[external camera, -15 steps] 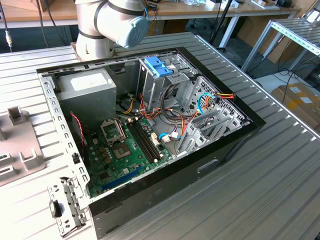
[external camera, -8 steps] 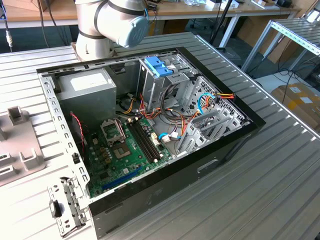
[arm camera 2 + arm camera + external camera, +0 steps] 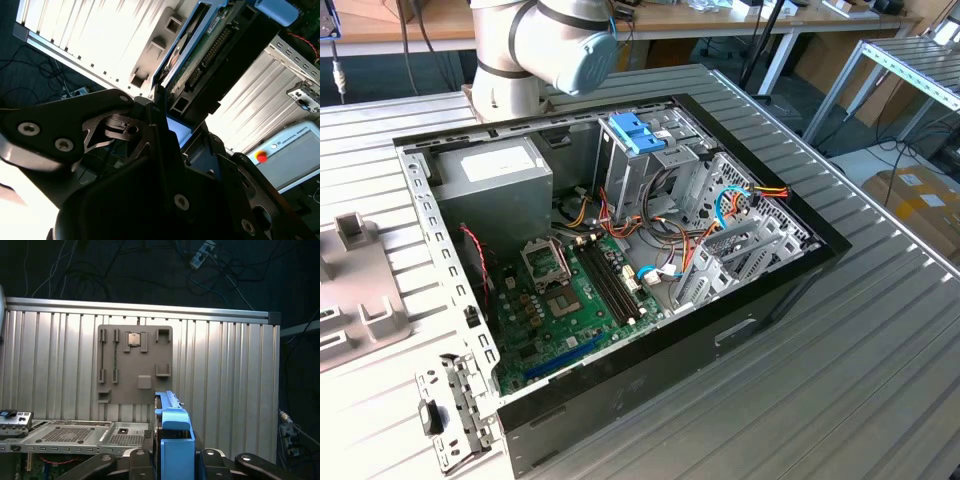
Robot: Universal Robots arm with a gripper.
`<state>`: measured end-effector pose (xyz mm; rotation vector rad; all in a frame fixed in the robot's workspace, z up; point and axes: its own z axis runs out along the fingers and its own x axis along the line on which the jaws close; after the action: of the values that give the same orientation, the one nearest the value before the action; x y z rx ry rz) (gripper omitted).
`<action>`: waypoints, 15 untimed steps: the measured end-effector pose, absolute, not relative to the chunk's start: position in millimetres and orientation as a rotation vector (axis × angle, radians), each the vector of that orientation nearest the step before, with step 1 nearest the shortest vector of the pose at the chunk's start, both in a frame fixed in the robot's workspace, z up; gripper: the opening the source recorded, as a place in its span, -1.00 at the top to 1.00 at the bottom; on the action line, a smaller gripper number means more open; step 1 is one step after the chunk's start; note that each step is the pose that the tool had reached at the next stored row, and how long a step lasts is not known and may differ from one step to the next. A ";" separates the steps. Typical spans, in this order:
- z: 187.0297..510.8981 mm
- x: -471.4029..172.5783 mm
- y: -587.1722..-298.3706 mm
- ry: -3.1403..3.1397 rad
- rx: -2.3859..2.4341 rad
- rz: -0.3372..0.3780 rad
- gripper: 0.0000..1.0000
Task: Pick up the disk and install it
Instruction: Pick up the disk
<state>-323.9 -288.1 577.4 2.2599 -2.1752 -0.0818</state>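
Observation:
The disk (image 3: 210, 55) shows its dark body, green circuit board and bright blue carrier in the second wrist view. In the first wrist view I see it edge-on as a blue strip, the disk (image 3: 175, 432) standing up between two dark fingers (image 3: 216, 460). My gripper (image 3: 172, 125) is shut on the disk's lower end and holds it in the air above the ribbed metal table. In the first wrist view, my gripper (image 3: 175, 462) hangs beside the open computer case (image 3: 70, 435).
In the exterior view the open computer case (image 3: 620, 390) lies on the table with a grey power supply (image 3: 490, 170), motherboard (image 3: 570, 300) and a pale blue bracket (image 3: 635, 130) on the drive cage. A grey holder plate (image 3: 350, 290) lies at the exterior view's left. A control pendant (image 3: 290, 155) rests nearby.

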 end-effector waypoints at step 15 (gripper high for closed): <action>577.3 -311.8 -288.2 -2.175 2.260 -0.082 0.26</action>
<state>-311.8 -288.2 577.3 2.2600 -2.1752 -0.0819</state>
